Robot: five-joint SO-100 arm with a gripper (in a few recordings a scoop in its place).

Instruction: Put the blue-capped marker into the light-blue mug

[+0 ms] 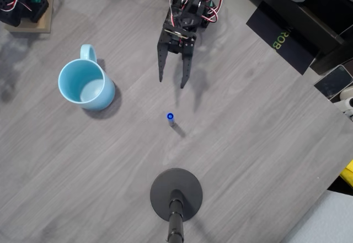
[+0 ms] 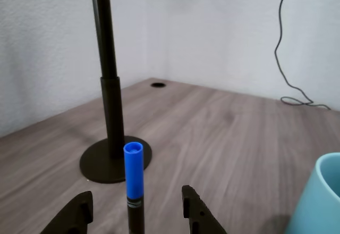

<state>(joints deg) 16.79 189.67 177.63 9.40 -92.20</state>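
Grey wood-grain table (image 1: 265,143) is filling most of the overhead view, and white walls are standing behind it in the wrist view. On the table, the blue-capped marker (image 1: 170,117) is standing upright, cap on top, so from above it is looking like a small blue dot. In the wrist view the same marker (image 2: 134,183) is rising between the two black fingertips, but it is not touching either of them — there is free space on both sides.

The gripper (image 1: 171,81) is hanging over the table with its jaws spread apart and holding nothing; in the overhead view its tips are pointing toward the marker, which is a little beyond them.

The light-blue mug (image 1: 85,84) is sitting upright to the left of the marker in the overhead view, well apart from it, its handle turned toward the top edge of the picture. In the wrist view its rim (image 2: 319,202) is showing at the lower right corner.

A black stand with a round base (image 1: 176,194) is standing beyond the marker — its pole (image 2: 109,80) is rising high in the wrist view.
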